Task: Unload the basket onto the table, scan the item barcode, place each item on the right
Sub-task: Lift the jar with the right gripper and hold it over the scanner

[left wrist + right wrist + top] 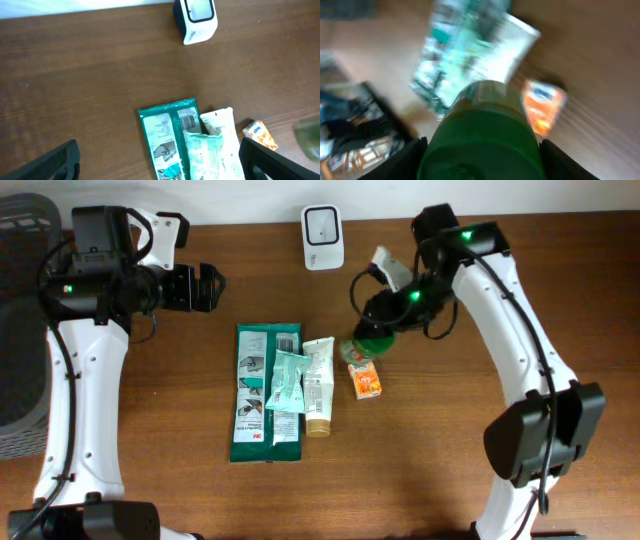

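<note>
A green-capped bottle (365,345) (482,120) sits between the fingers of my right gripper (378,325) (482,157), just right of the pile of items. The jaws are part open on both sides of its cap. In the right wrist view the cap fills the gap and everything beyond it is blurred. The white barcode scanner (322,235) (196,20) stands at the table's far edge. My left gripper (212,286) (160,162) hovers wide open at the upper left, holding nothing, with the item pile below it.
On the table lie a green packet (250,395) (162,130), a pale teal pouch (287,385) (210,155), a white tube (318,385) and a small orange packet (366,380) (545,105). A grey basket (20,330) stands off the left edge.
</note>
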